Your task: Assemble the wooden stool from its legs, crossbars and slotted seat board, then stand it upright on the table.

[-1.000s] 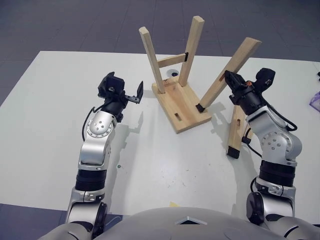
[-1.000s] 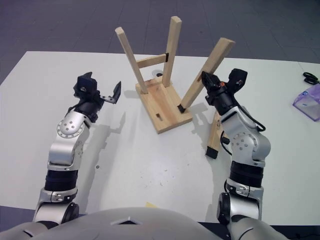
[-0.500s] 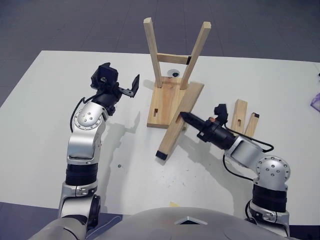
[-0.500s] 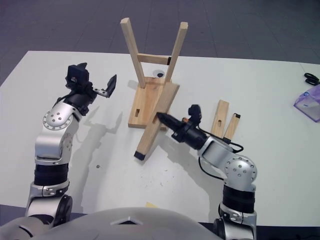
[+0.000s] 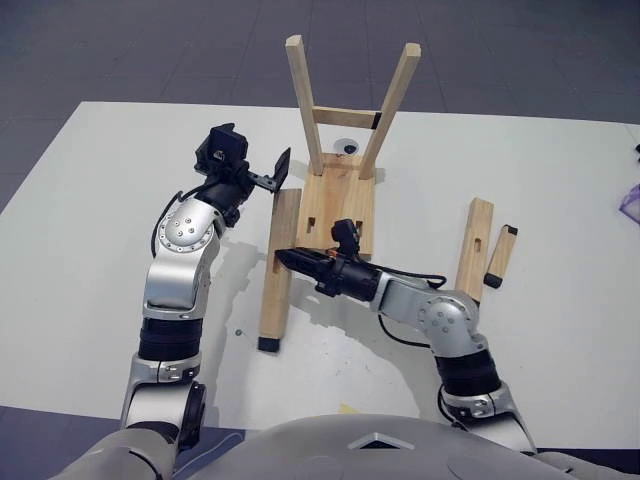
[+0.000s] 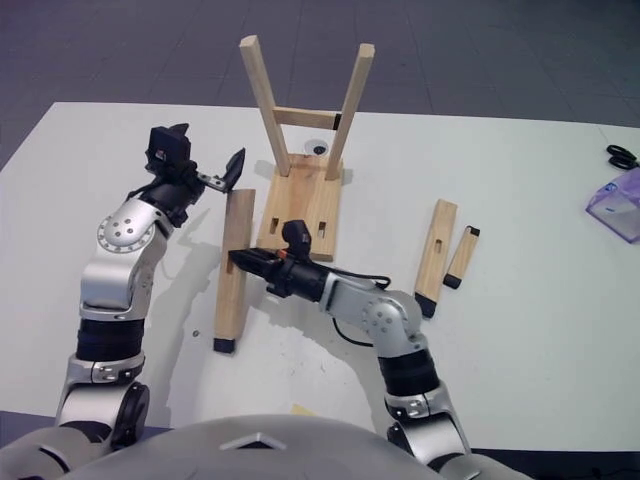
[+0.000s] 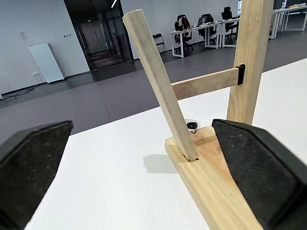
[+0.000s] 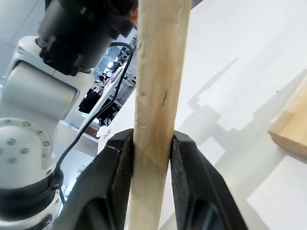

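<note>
My right jaws clamped the leg (image 5: 272,300), left jaws wide; its end needed squaring to the seat board (image 5: 345,190) slot

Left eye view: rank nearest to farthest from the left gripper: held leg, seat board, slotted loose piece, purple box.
1. held leg, top end just beside the left gripper.
2. seat board, mid-table.
3. slotted loose piece, right side.
4. purple box, far right edge.

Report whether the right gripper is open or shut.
Shut on the loose leg: the right gripper fingers press the wood from both sides.
</note>
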`<action>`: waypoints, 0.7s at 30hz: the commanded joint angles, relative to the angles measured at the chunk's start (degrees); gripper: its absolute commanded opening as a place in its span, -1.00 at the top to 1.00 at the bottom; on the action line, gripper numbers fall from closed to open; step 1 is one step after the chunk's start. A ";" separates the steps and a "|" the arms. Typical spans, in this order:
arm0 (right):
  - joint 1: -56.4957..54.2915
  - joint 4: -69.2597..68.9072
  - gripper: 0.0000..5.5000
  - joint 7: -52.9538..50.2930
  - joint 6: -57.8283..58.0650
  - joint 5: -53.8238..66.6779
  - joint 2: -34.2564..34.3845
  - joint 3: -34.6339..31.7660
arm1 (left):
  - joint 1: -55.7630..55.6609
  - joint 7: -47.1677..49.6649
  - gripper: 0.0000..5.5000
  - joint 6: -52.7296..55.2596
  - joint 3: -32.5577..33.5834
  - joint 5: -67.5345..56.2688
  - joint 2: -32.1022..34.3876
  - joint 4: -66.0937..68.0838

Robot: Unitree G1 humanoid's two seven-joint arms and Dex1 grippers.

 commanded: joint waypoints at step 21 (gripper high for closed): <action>5.69 -12.85 -0.78 -22.11 -7.30 -31.72 -14.42 -22.62 | -0.84 4.71 -0.96 -0.81 2.50 2.54 0.18 -4.35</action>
